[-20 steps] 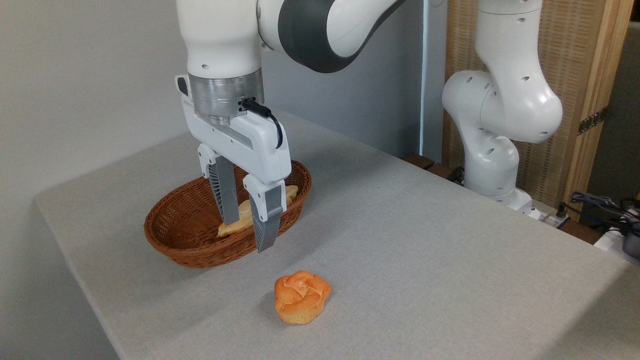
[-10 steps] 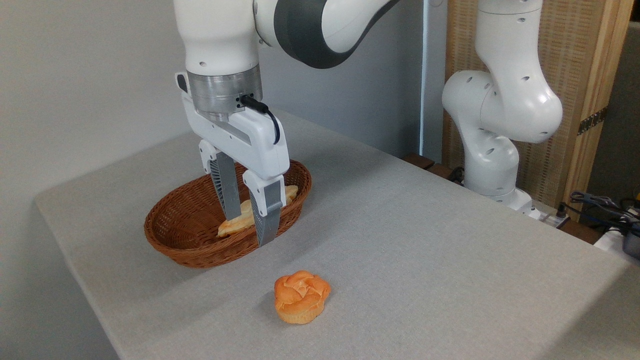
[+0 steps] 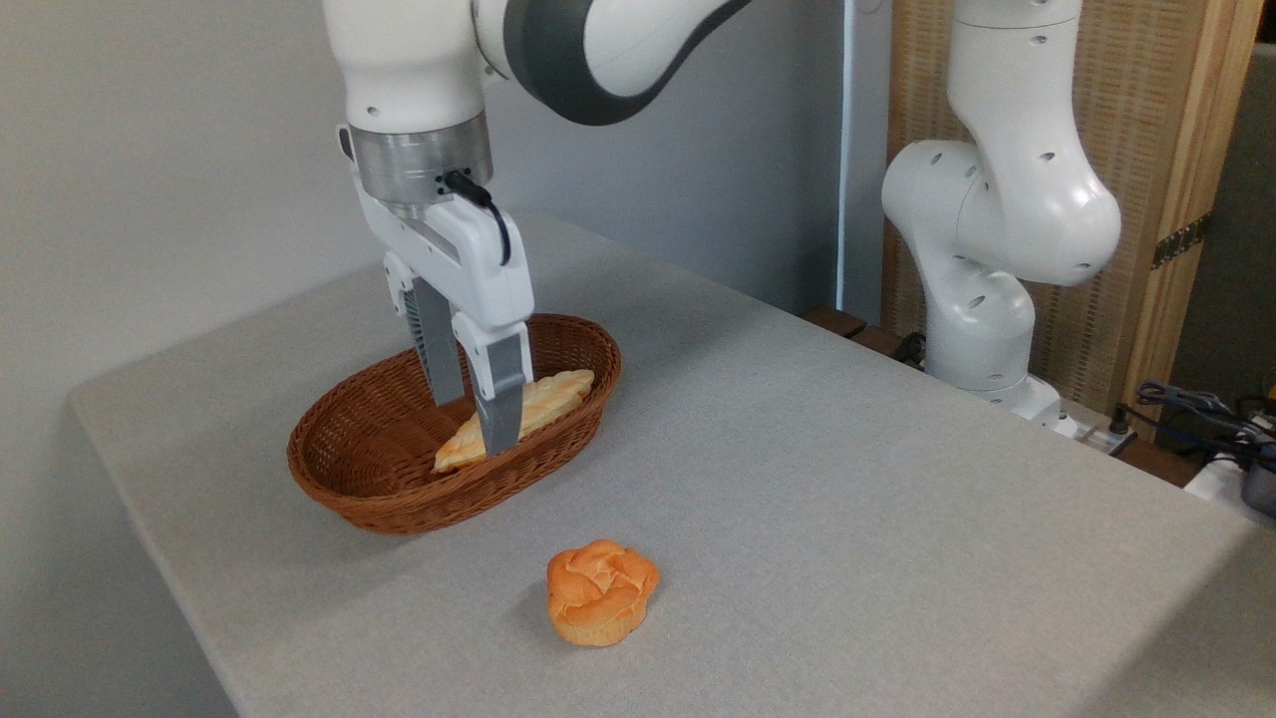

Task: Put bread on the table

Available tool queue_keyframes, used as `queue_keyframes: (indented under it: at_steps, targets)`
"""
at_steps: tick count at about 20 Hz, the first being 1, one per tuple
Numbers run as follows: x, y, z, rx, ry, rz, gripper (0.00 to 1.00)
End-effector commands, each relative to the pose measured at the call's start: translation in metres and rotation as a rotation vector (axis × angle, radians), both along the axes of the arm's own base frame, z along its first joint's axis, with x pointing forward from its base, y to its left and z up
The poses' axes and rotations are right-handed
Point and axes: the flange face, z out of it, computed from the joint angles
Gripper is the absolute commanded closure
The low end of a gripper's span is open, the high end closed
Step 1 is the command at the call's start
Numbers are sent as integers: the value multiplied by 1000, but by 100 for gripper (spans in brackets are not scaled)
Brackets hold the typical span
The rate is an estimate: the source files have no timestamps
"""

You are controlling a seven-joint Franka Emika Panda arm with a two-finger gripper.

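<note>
End effector [image 3: 474, 424] vertical, fingers widely parted

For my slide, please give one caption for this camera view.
Open pincer lowered over the bread in the wicker basket; an orange bun sits on the table.

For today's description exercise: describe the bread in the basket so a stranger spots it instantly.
On the grey table stands a brown wicker basket. Inside lies the bread, below the gripper fingers. It is long, flat, pale and leaf-shaped, unlike the round orange bun.
</note>
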Motion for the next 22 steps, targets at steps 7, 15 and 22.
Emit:
queue_keyframes:
  at_steps: [7, 15, 22]
  targets:
    - [-22, -71, -26, -19, 104, 26, 0]
    - [-16, -96, -85, -60, 164, 13, 0]
    - [-10, -110, -111, -64, 176, -7, 0]
